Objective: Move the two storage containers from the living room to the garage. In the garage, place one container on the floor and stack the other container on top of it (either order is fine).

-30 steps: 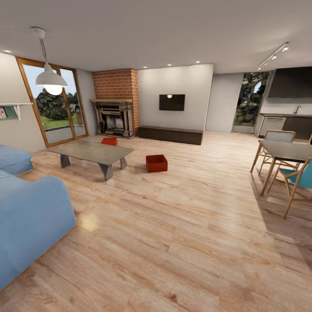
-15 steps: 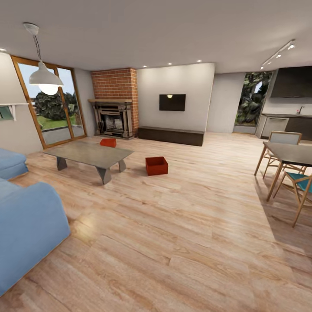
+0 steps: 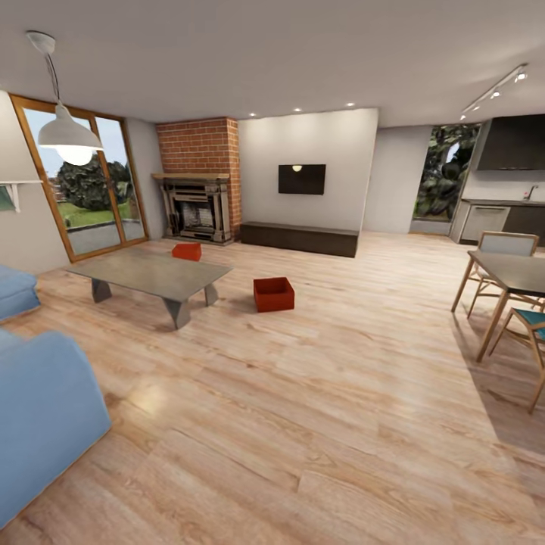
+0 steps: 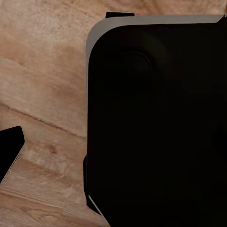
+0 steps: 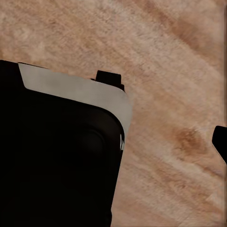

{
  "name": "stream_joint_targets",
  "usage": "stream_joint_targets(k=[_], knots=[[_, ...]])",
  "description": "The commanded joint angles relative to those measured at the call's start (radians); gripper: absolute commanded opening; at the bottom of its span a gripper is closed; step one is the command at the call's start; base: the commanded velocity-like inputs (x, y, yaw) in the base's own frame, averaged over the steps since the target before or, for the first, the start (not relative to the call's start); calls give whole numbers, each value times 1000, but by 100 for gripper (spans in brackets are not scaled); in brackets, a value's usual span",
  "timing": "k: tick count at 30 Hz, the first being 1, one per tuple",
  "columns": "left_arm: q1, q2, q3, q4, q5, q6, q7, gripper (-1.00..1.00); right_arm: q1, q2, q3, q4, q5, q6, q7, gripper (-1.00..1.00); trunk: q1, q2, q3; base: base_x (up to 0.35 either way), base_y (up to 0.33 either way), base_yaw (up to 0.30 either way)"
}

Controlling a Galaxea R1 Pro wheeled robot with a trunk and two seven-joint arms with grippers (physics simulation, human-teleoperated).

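The room was bright and evenly lit: daylight came through the glass doors, with a lit pendant lamp and small ceiling spots. A soft glare patch lay on the plank floor. Furniture cast faint shadows. Wide-angle stretch bent the edges. Both wrist views were dim and blurred.

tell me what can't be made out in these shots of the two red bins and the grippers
- Far bin, head view: its lower part is hidden behind the coffee table; too small to see inside.
- Near bin, head view: too far away to tell if it holds anything.
- Both wrist views: a dark robot body covers much of each picture over the wood floor, so whether the grippers are open is unclear.
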Motion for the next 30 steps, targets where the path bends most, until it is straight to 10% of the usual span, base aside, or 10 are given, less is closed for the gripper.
stream_joint_targets(k=[1, 30], knots=[[0, 0, 2, -1, 2, -1, 1, 100, -1, 1, 8, 3, -10, -4, 6, 100, 1, 0, -1, 320, 0, 0], [0, 0, 1, -1, 2, 0, 1, 100, 0, 1, 7, 3, -10, -4, 6, 100, 1, 0, -1, 320, 0, 0]])
